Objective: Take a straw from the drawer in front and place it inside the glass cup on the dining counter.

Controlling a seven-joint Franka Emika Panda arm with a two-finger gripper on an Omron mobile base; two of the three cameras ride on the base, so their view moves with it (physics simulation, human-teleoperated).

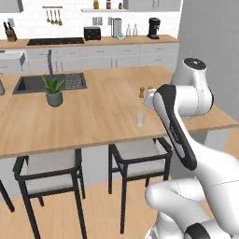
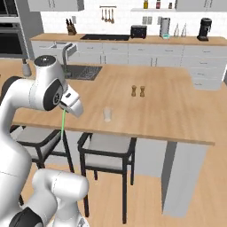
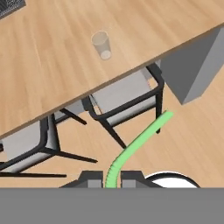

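Note:
My gripper (image 3: 110, 178) is shut on the bright-green straw (image 3: 140, 140), which sticks out from between the two dark fingertips. In the right base view the straw (image 2: 63, 120) hangs down from the gripper (image 2: 66, 107), just off the near edge of the dining counter (image 2: 168, 111). The clear glass cup (image 2: 107, 114) stands upright on that counter near its front edge, to the right of the gripper and apart from it. It also shows as the cup (image 1: 140, 119) and the cup (image 3: 102, 44), with nothing inside. The drawer is at the far left of the back counter.
Two brown shakers (image 1: 141, 92) stand behind the cup. A potted plant (image 1: 53, 91), the dark sink (image 1: 32, 83) and a black faucet (image 1: 50, 63) sit on the counter's left part. Dark stools (image 1: 140, 156) (image 1: 46, 168) stand under the near edge, over wooden floor.

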